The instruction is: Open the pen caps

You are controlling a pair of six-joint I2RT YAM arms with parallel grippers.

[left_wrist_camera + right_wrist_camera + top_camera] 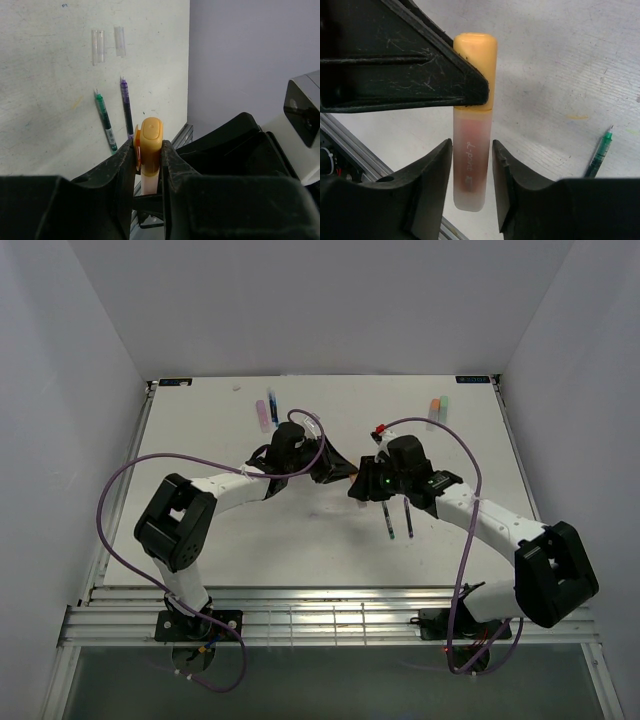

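An orange pen hangs above the table between my two grippers. My left gripper (150, 150) is shut on its orange pen cap (150, 136), with both jaws pressed against the cap's sides. In the right wrist view the pen's frosted body (471, 170) hangs below the cap (479, 55). My right gripper (472, 155) is open around that body, with a narrow gap on each side. From above, the left gripper (335, 470) and right gripper (365, 480) meet at mid-table, and the pen between them is mostly hidden.
Two thin dark pens (388, 520) (408, 520) lie uncapped near the right arm, seen as a green pen (106, 125) and a purple pen (126, 107), with two clear caps (98, 46) (120, 41) beyond them. Pink and blue pens (266, 410) lie far left, orange and green markers (439, 407) far right.
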